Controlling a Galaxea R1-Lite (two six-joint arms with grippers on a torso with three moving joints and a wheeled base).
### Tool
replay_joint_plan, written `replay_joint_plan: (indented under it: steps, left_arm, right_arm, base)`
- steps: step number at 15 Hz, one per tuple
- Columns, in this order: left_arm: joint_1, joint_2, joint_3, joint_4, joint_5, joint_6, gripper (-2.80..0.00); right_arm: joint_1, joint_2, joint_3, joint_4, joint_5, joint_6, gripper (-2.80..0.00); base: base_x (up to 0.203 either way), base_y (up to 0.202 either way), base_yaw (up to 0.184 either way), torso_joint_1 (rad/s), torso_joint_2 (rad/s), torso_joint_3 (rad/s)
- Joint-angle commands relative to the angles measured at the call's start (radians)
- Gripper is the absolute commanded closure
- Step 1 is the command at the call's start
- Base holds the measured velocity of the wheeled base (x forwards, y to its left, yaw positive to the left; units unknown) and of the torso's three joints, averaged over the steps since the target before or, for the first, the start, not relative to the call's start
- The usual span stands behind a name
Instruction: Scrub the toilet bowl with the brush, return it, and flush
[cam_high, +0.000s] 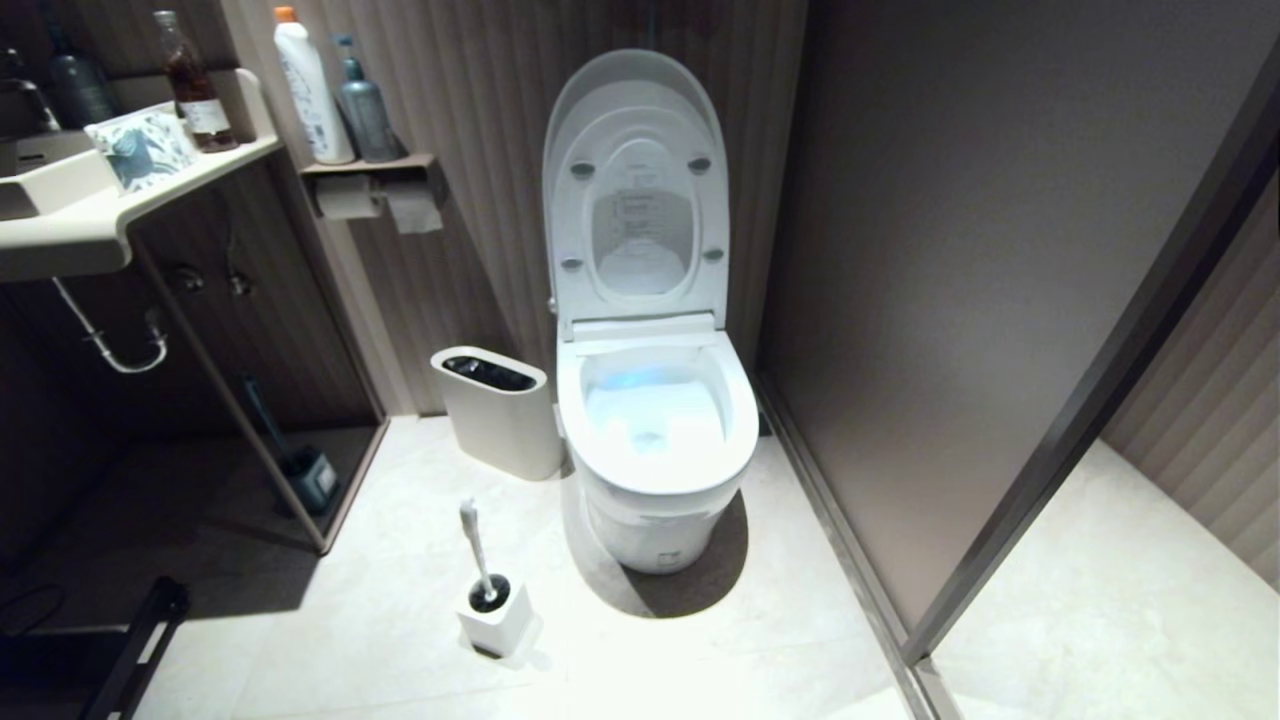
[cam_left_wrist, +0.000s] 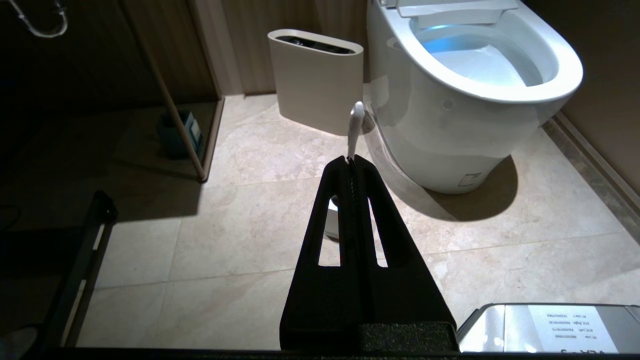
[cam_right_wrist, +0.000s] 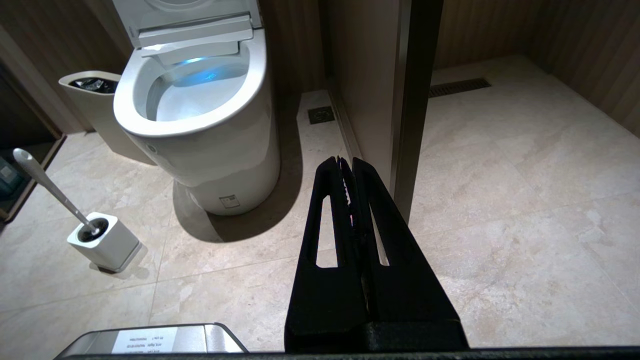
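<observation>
Both arms are parked low and clear of the work; neither appears in the head view. The left gripper (cam_left_wrist: 351, 161) has its jaws pressed together and holds nothing. The right gripper (cam_right_wrist: 345, 161) is likewise closed and empty.

The toilet bowl (cam_high: 655, 420) stands against the back wall, lid and seat raised, with a blue glow inside. The brush (cam_high: 478, 555) sits in its white square holder (cam_high: 495, 618) on the floor (cam_high: 700, 660), in front of the bowl and toward the robot's left, its handle leaning. Nothing has been started: the brush is untouched.

An off-white waste bin (cam_high: 500, 415) stands just beside the bowl on its left. A second, dark-handled brush (cam_high: 290, 450) stands in the shadowed recess under the sink counter (cam_high: 80, 240). A partition (cam_high: 1000, 300) closes in the bowl's right side.

Risks, as judged:
- The handle is slim and tilted; an off-centre closing could slip off it or tip the light holder over.
- Lifting at an angle may drag the holder along with the head.
- The dark brush could be mistaken for the correct one.
- The bin and partition narrow the approach; a wide swing could strike either.
- The raised lid could be knocked while scrubbing.
</observation>
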Motion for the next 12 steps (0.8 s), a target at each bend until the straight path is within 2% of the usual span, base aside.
replay_joint_plan:
  steps: [1, 12]
  left_arm:
    - [0.000, 0.002, -0.001, 0.000, 0.000, 0.000, 0.00]
    - [0.000, 0.000, -0.001, 0.000, 0.001, -0.003, 0.00]
  right_arm:
    - [0.000, 0.000, 0.000, 0.000, 0.000, 0.000, 0.00]
    - [0.000, 0.000, 0.000, -0.002, 0.006, -0.015, 0.00]
  base:
    - [0.000, 0.000, 0.000, 0.000, 0.00, 0.000]
    - [0.000, 0.000, 0.000, 0.000, 0.00, 0.000]
